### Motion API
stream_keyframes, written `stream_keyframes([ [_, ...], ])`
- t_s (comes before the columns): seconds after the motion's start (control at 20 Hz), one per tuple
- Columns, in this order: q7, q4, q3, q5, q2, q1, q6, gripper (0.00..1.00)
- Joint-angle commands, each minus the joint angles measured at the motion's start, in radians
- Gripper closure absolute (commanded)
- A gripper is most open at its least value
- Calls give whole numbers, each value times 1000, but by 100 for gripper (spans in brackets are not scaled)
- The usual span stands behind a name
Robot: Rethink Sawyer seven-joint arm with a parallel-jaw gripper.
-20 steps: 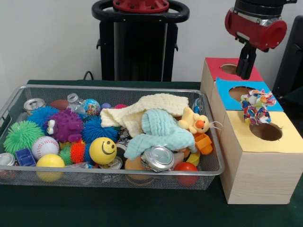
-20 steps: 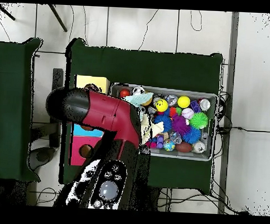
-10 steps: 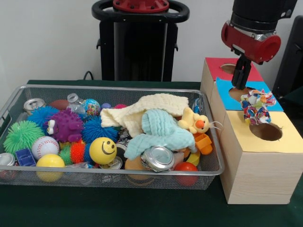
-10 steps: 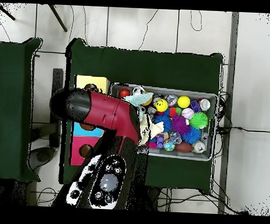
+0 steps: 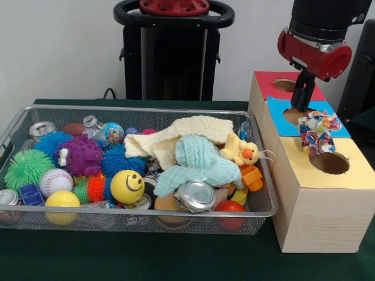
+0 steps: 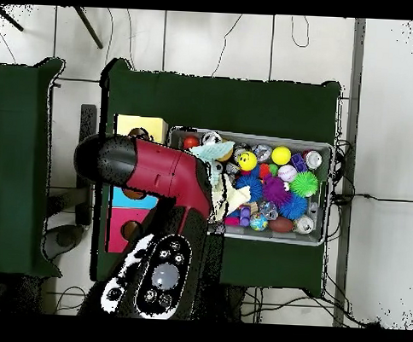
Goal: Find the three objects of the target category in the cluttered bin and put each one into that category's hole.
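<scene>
My gripper (image 5: 303,104) hangs over the row of wooden boxes at the right of the front view, just above the blue-topped box's hole (image 5: 295,115). Its dark fingers stand close together with nothing between them. A multicoloured patterned cloth (image 5: 317,131) lies on the box tops between the blue hole and the yellow box's hole (image 5: 329,163). Behind them is the red box's hole (image 5: 285,85). In the wire bin (image 5: 140,109) a cream cloth (image 5: 181,134) and a teal cloth (image 5: 196,161) lie over the clutter. In the overhead view my arm (image 6: 159,171) hides the gripper.
The bin (image 6: 318,147) also holds spiky balls, a yellow smiley ball (image 5: 127,186), a baseball (image 5: 55,180), cans, a toy duck (image 5: 241,150) and small toys. The black pedestal stands behind the bin. The boxes stand close against the bin's right wall.
The gripper dipped a little and stayed over the blue hole. The patterned cloth and the bin's contents have not moved.
</scene>
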Motion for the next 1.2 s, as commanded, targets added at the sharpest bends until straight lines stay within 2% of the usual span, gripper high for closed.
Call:
stream_keyframes([
  [0.05,103,44,111,21,30,-26,-18,100],
  [0.9,139,-19,109,31,84,-27,-40,100],
  [1.2,155,-67,100,35,98,-25,-3,100],
])
